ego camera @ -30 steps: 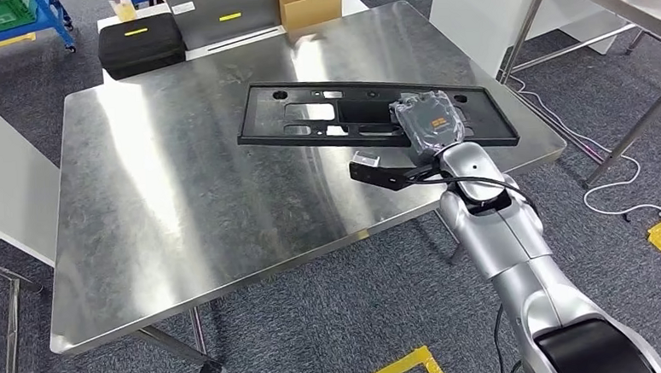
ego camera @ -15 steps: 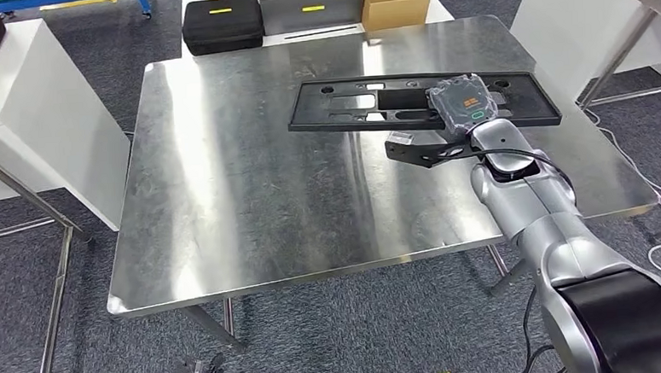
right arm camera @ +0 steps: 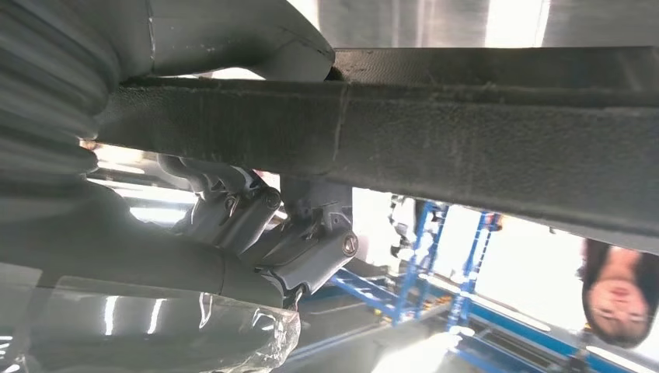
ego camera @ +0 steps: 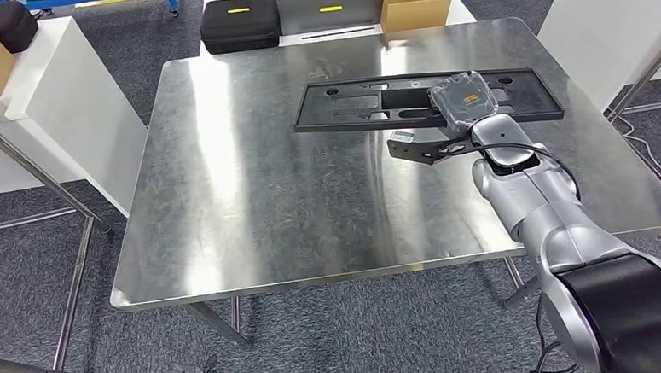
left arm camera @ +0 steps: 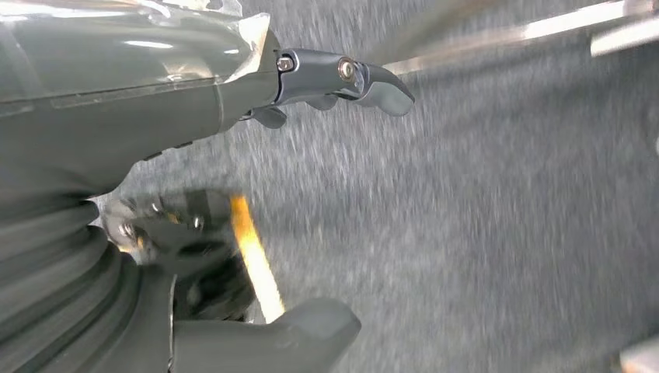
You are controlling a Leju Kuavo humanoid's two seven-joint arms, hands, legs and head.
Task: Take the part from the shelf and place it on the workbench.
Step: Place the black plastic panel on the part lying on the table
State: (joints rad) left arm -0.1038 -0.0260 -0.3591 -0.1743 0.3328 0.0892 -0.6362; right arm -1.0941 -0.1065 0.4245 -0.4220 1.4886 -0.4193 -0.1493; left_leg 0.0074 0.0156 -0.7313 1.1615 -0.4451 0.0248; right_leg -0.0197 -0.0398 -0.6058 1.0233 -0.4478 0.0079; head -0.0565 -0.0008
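Observation:
The part (ego camera: 366,108) is a long flat black frame with cut-outs, lying level over the far right half of the steel workbench (ego camera: 250,182). I cannot tell whether it touches the surface. My right hand (ego camera: 466,102) grips its near edge towards the right end. In the right wrist view the part's edge (right arm camera: 466,148) runs between the thumb and the darker fingers (right arm camera: 287,233) of my right hand (right arm camera: 233,179). My left hand (left arm camera: 233,101) hangs over grey carpet with its fingers apart and nothing in it.
Behind the bench stand a black case (ego camera: 240,24) and a cardboard box (ego camera: 415,4). A white cabinet (ego camera: 67,106) is at the left, a white panel (ego camera: 609,26) at the right. A person (right arm camera: 618,295) and a blue rack (right arm camera: 420,256) are beyond the bench.
The camera has swung, so the bench now sits more squarely in view. My right hand still holds the part, now further in from the bench's right edge.

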